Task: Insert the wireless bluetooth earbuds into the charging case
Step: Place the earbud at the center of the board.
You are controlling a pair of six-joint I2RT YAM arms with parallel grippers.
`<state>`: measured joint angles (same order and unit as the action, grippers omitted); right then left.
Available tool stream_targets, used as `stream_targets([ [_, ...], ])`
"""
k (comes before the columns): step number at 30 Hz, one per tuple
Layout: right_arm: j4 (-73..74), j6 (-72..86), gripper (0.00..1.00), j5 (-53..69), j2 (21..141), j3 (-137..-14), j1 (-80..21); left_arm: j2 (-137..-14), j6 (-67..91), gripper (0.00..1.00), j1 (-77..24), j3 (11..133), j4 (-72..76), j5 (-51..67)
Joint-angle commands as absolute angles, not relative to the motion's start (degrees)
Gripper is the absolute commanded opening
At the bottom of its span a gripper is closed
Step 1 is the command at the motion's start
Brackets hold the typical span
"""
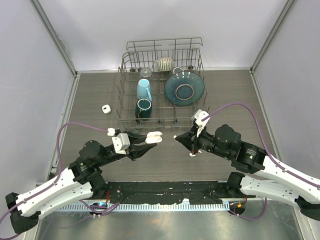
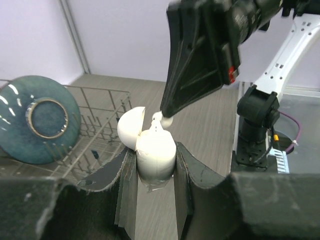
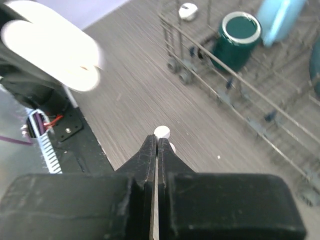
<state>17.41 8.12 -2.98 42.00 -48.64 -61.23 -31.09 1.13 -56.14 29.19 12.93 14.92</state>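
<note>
Insertion approach: left gripper clamps the open charging case, mouth toward the right arm; right gripper pinches one earbud at its tips, just off that mouth, to its right.

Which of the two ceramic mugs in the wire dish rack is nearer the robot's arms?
The dark green mug, at the front of the grey wire rack. The light blue mug lies behind it, farther from the arms.

White-and-black arms trail purple cables, and the black right end effector bears a red mark.
</note>
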Motion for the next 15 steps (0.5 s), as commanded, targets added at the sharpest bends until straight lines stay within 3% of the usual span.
stream_targets([
  [1, 15.3, 17.0, 0.01, -2.2, 42.3, -43.8, -56.2, -26.6, -2.7, 0.00, -56.0, 31.6, 10.2, 11.7],
  [7, 5.8, 28.0, 0.01, 15.8, 54.2, -35.6, -44.9, -24.3, -3.5, 0.00, -56.0, 32.3, 8.1, 11.7],
  [10, -2.6, 31.7, 0.01, 19.9, 58.3, -31.6, -43.0, -24.0, -3.1, 0.00, -56.0, 32.3, 8.3, 12.2],
  [15, -1.4, 32.0, 0.04, 21.0, 63.6, -31.5, -42.8, -23.6, -2.1, 0.00, -56.1, 31.6, 9.5, 12.8],
])
